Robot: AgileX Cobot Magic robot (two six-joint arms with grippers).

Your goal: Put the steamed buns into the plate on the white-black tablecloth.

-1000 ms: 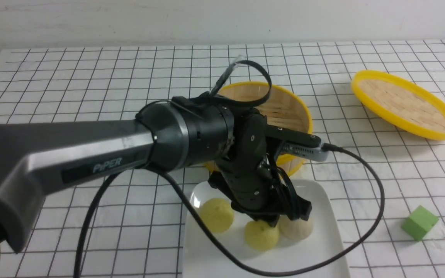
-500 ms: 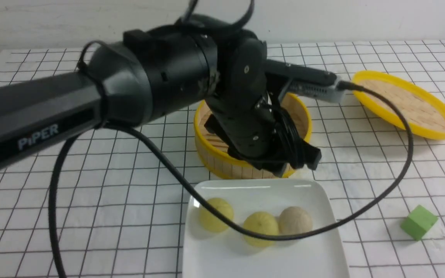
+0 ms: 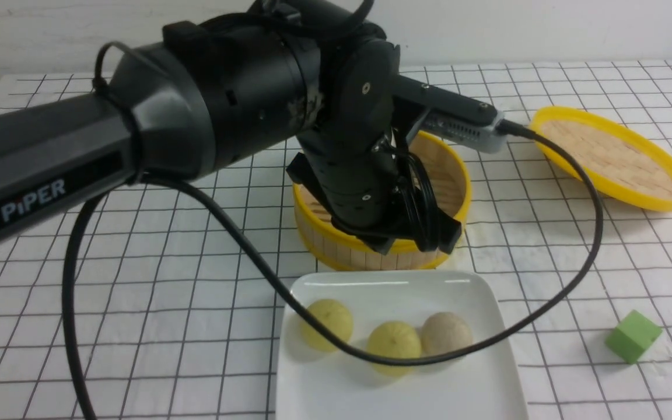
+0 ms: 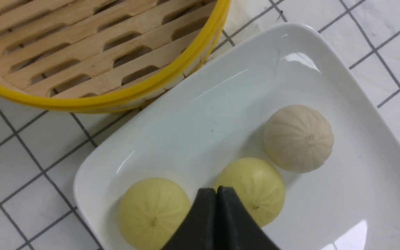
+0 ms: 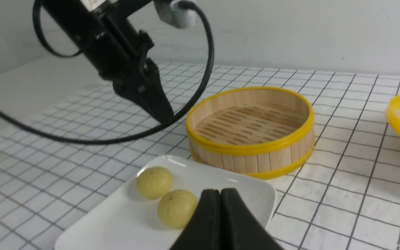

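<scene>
Three steamed buns lie in the white plate [image 3: 429, 391] on the white-black tablecloth [image 3: 196, 326]: a yellow-green bun [image 3: 327, 324], a second yellow-green bun [image 3: 394, 347] and a beige bun [image 3: 445, 333]. My left gripper [image 3: 412, 245] hangs shut and empty above the plate's far edge, in front of the steamer. The left wrist view shows its shut tips [image 4: 216, 189] over the two yellow-green ones [image 4: 155, 208] [image 4: 255, 184], with the beige one [image 4: 299, 139] beside them. My right gripper [image 5: 220, 191] is shut and empty, near the plate [image 5: 116, 222].
An empty yellow-rimmed bamboo steamer [image 3: 447, 175] stands just behind the plate. Its lid [image 3: 610, 157] lies at the back right. A green cube [image 3: 633, 335] sits on the cloth right of the plate. The left arm's black cable [image 3: 546, 326] droops across the plate.
My left gripper has lifted off the buns in the plate and drawn back in front of the steamer, and its jaws have closed. All three buns stay in the plate.
</scene>
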